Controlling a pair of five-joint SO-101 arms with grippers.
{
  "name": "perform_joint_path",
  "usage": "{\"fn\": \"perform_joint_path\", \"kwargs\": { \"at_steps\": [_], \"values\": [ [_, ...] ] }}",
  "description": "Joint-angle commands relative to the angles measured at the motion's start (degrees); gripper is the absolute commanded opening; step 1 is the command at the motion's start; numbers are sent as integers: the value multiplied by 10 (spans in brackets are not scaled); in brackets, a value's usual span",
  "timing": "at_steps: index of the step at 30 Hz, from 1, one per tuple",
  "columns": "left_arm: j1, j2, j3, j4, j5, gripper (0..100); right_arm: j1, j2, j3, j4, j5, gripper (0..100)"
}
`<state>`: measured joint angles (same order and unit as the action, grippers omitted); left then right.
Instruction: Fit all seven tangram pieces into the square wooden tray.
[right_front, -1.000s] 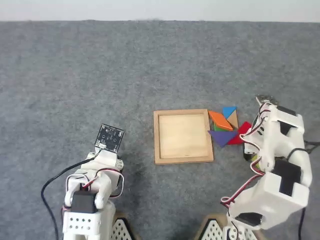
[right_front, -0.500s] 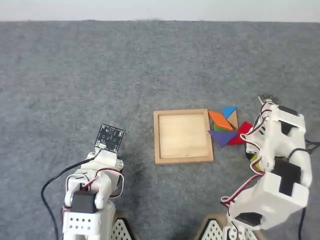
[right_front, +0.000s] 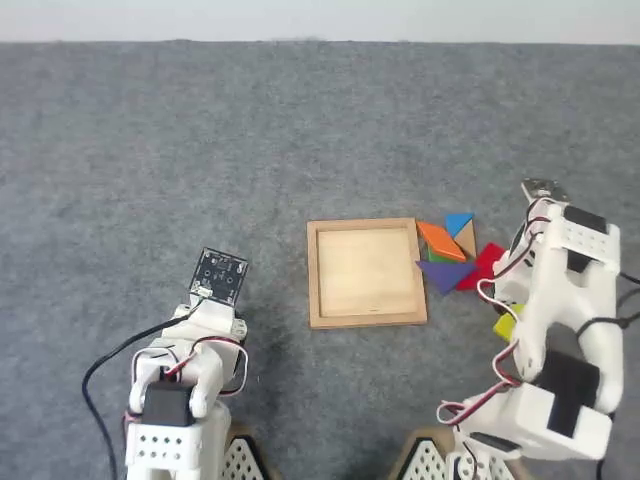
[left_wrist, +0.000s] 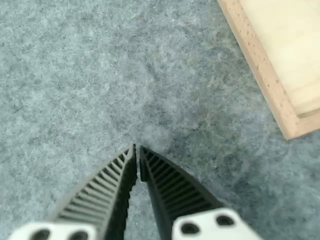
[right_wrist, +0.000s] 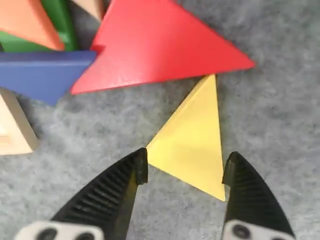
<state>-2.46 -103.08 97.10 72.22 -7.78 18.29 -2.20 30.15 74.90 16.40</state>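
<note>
The square wooden tray (right_front: 365, 272) lies mid-table with nothing in it. Just to its right is a cluster of pieces: orange (right_front: 438, 240), blue (right_front: 458, 222), tan (right_front: 466, 241), green (right_front: 434, 256), purple (right_front: 445, 274) and a red triangle (right_front: 481, 266). A yellow triangle (right_front: 505, 325) lies apart, beside the right arm (right_front: 560, 300). My right gripper (right_wrist: 186, 167) is open just above the carpet, one finger on each side of the yellow triangle (right_wrist: 192, 142), below the red triangle (right_wrist: 155, 47). My left gripper (left_wrist: 136, 149) is shut and empty over bare carpet, left of the tray's corner (left_wrist: 280, 75).
Grey carpet covers the table. The left arm (right_front: 190, 370) sits folded at the front left, well clear of the tray. The purple piece (right_wrist: 42, 72) and the tray corner (right_wrist: 12, 132) lie well to the left of the right gripper's fingers.
The right arm has shifted a little to the right and back, and more of the yellow triangle now shows beside it. The left arm and the other pieces have not moved.
</note>
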Motion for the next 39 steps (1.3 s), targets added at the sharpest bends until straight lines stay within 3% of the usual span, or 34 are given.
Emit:
{"fn": "perform_joint_path", "kwargs": {
  "at_steps": [1, 6, 12, 23, 39],
  "values": [
    [-3, -14, -7, 3, 4, 13, 1, -28, 4, 5, 0, 238],
    [-3, -14, -7, 3, 4, 13, -14, -15, 12, 23, 103, 242],
    [-3, -14, -7, 3, 4, 13, -11, -12, 22, -5, 50, 340],
    [-3, -14, -7, 3, 4, 13, 5, -16, 89, -87, 47, 330],
    [-3, -14, -7, 3, 4, 13, 0, -10, 144, -121, 46, 328]
  ]
}}
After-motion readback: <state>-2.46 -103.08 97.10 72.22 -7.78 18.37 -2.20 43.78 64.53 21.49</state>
